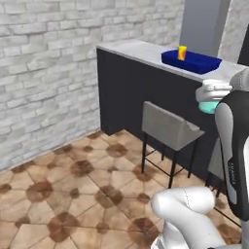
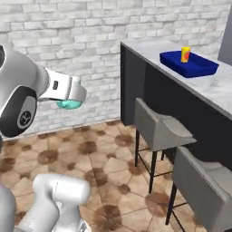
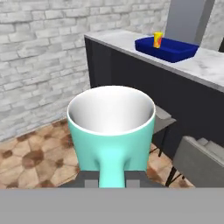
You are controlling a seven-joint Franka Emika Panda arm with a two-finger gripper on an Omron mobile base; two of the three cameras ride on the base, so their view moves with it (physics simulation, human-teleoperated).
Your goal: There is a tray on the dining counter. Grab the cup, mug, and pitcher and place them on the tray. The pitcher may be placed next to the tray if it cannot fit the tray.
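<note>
A white brick wall (image 1: pixel 48 73) fills the left and top of the left base view. Below it runs a floor (image 1: pixel 73 194) of tan and brown tiles. Right of centre in that frame stands a grey stool (image 1: pixel 170 129) on thin black legs. In the right base view a second grey stool (image 2: pixel 204 190) sits at the lower right, beside the first.

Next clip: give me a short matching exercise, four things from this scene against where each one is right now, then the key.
Things:
1. cup
2. mug
3. tray
4. nearest stool

Places:
A. held in the gripper, off the counter
B. on the tiled floor below the dining counter
C. standing in the tray
D. lying on the marble counter top

Pairs: 1-C, 2-A, 3-D, 4-B
</note>
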